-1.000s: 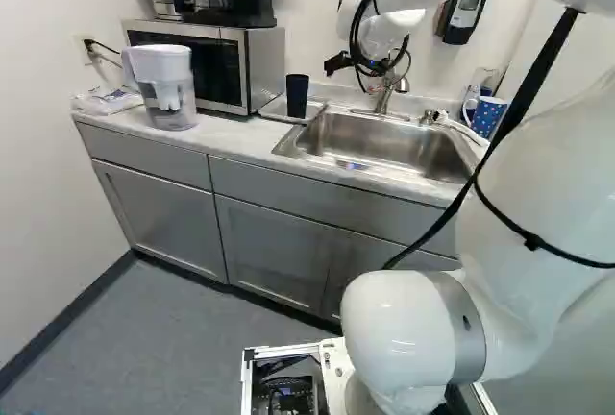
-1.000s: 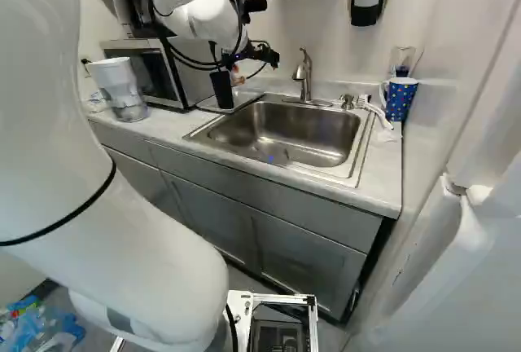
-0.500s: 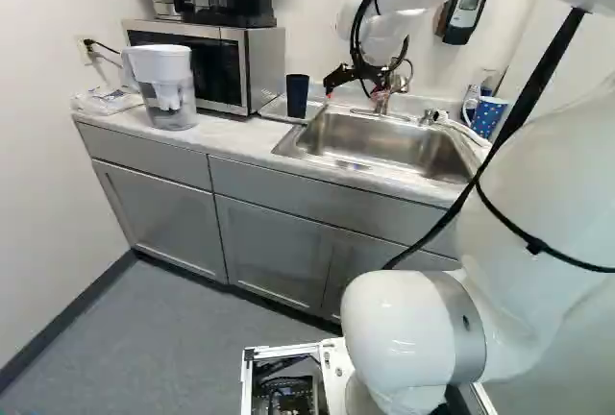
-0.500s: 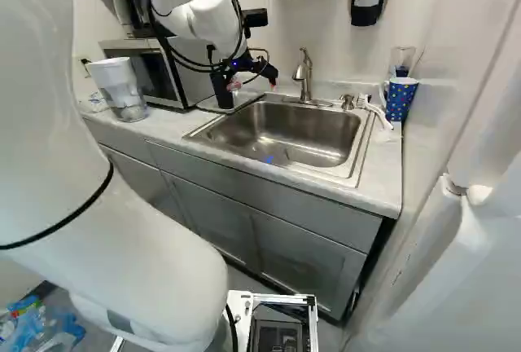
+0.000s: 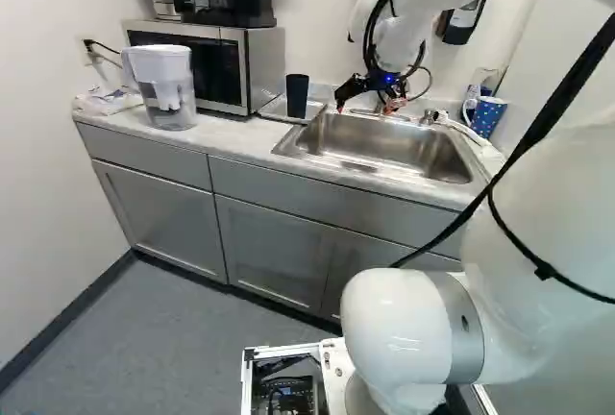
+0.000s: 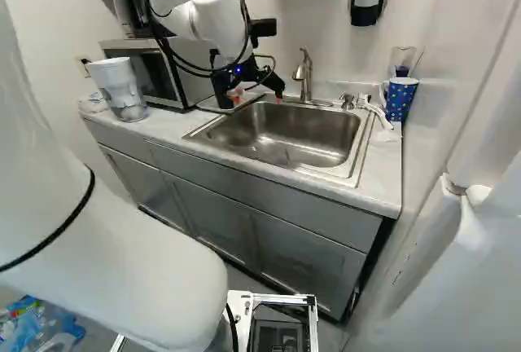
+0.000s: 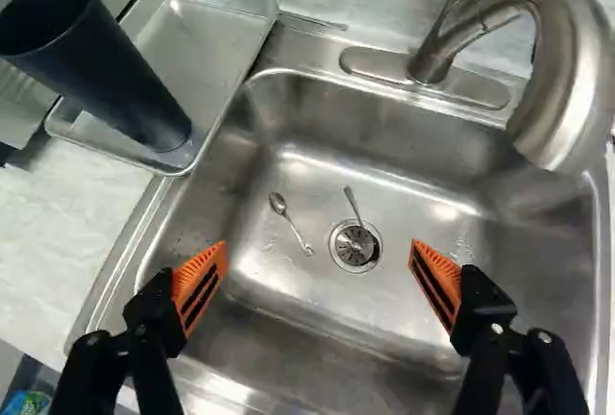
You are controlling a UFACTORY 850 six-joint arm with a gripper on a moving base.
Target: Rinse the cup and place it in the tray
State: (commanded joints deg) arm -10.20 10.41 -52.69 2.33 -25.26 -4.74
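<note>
The gripper [image 5: 364,108] hangs over the back left part of the sink in the left base view, pointing down. In the wrist view the gripper [image 7: 318,248] is open, its orange pads wide apart with only the sink basin below them. A dark, tall cup [image 7: 106,69] stands upright in the metal tray [image 7: 197,36], ahead of and to one side of the fingers, not touched by them. The same cup [image 5: 297,95] shows left of the gripper in the left base view. A curved metal faucet [image 7: 567,69] rises behind the sink.
Two spoons lie in the sink [image 7: 423,300], one across the drain. A microwave [image 5: 231,64] and a water pitcher [image 5: 166,86] stand left of the tray. A blue dotted mug [image 6: 400,99] and a white-handled brush [image 6: 376,113] are right of the sink.
The arm has swung its gripper lower and a little to the right, turning it downward over the sink. Cup, tray and base have stayed where they were.
</note>
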